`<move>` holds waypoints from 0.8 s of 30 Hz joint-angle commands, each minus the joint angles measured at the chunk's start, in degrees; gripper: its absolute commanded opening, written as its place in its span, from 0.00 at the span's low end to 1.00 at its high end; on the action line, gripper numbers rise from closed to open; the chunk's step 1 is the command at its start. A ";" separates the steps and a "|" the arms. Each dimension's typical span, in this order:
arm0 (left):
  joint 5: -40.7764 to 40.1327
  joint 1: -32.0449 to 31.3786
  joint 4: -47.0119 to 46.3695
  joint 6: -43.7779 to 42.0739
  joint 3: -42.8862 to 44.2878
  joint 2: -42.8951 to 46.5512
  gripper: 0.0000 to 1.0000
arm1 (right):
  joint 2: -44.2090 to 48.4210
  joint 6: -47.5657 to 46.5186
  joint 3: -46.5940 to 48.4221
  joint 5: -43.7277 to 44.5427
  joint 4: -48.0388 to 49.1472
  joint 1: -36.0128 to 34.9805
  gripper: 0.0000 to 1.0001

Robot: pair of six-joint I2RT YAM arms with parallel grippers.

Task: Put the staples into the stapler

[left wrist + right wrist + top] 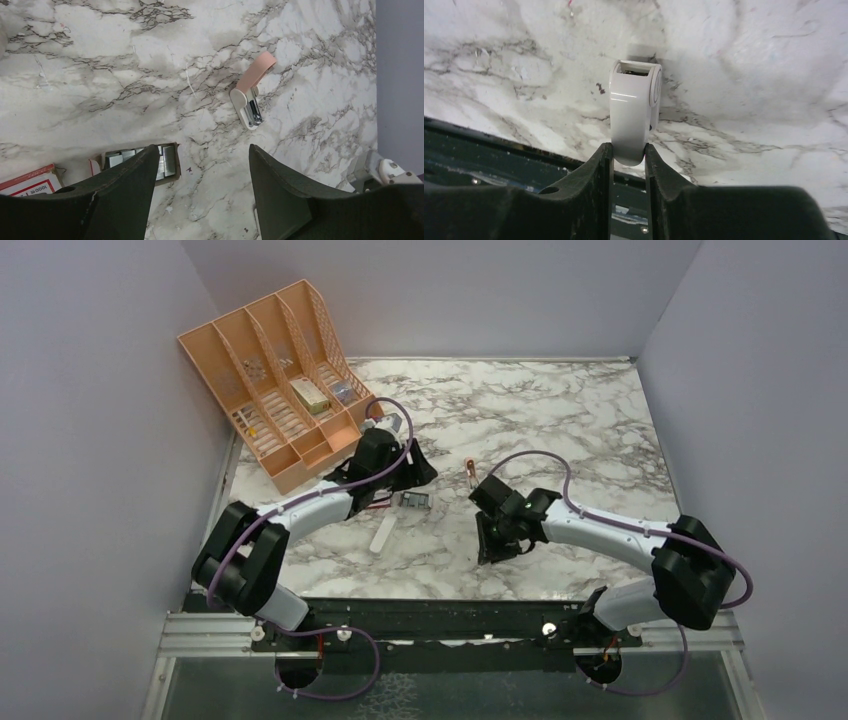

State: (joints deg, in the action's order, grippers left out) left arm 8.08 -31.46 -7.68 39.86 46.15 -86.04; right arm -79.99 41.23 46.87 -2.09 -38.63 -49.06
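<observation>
**Left gripper open over the staples, right gripper clamped on a white piece**

The marble table (560, 420) fills the scene, with a peach desk organiser (270, 390) at its far left corner. The left arm (300, 510) reaches from the near left toward the middle. The right arm (610, 530) bends in from the near right.

The left gripper (202, 155) is released, its jaws spread wide with nothing between them. In the left wrist view it sits above the tray (167, 175), and one finger (125, 185) covers part of that tray.

The right gripper (628, 147) is clenched on a white plastic piece (634, 105). This rounded casing has an open slot at its far end, and the gripper holds it close to the near edge of the table. I cannot tell what the piece belongs to.

A slim white object (383, 535) lies on the marble, near of the tray.

The stapler (252, 95) rests mid-table, to the right of the tray and apart from it. Its pink top is swung open and metal shows in its white base.

The staples (164, 161) lie as grey strips in the tray. The red-and-white sleeve (27, 184) is just to the left of it.
</observation>
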 commanded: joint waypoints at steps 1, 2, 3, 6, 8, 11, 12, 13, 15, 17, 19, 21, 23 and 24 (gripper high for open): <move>3.18 0.00 -2.51 -0.31 -0.74 -0.46 0.67 | -0.59 0.61 2.86 10.60 -2.32 0.74 0.24; 3.43 0.00 -2.51 -0.35 -0.73 -0.57 0.67 | -0.85 0.34 2.88 10.77 -1.72 1.30 0.24; 3.62 0.00 -2.56 -0.33 -0.71 -0.73 0.67 | -1.12 0.08 2.67 10.82 -1.14 1.94 0.24; 4.48 0.00 -2.66 -0.26 -0.71 -0.95 0.67 | -1.93 -1.02 2.05 9.96 1.05 3.54 0.25; 4.90 0.00 -2.85 -0.22 -0.69 -1.07 0.67 | -2.57 -1.80 1.69 9.07 2.18 4.01 0.27; 5.11 0.00 -2.95 -0.22 -0.65 -1.06 0.67 | -3.38 -2.03 1.71 8.31 2.29 4.23 0.30; 5.13 0.00 -2.95 -0.22 -0.70 -1.06 0.67 | -3.44 -1.99 1.73 8.46 2.05 4.23 0.33; 5.14 0.00 -3.00 -0.22 -0.71 -1.14 0.67 | -3.38 -1.95 1.77 8.70 1.80 4.23 0.37; 5.30 0.00 -3.17 -0.22 -0.67 -1.30 0.67 | -2.95 -1.68 2.22 9.91 0.65 4.23 0.49; 5.65 0.00 -3.41 -0.14 -0.62 -1.56 0.67 | -2.22 -1.93 2.38 10.61 0.25 4.23 0.55; 5.92 0.00 -3.77 -0.13 -0.67 -1.82 0.67 | -1.88 -2.17 2.41 10.64 0.10 4.23 0.59; 6.18 0.00 -4.04 0.00 -0.78 -2.01 0.67 | -2.09 -2.21 2.34 10.44 0.13 4.23 0.59; 6.48 0.00 -4.41 0.19 -0.90 -2.11 0.67 | -2.51 -2.21 2.13 9.80 0.71 4.23 0.56; 6.83 0.00 -4.69 0.34 -1.01 -2.11 0.67 | -2.67 -2.17 1.93 9.34 1.00 4.23 0.54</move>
State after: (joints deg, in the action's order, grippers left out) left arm 12.71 -31.51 -9.85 39.92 46.02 -87.57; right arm -82.61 39.22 48.51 6.20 -38.30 -45.12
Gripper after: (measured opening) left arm 0.672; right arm 0.568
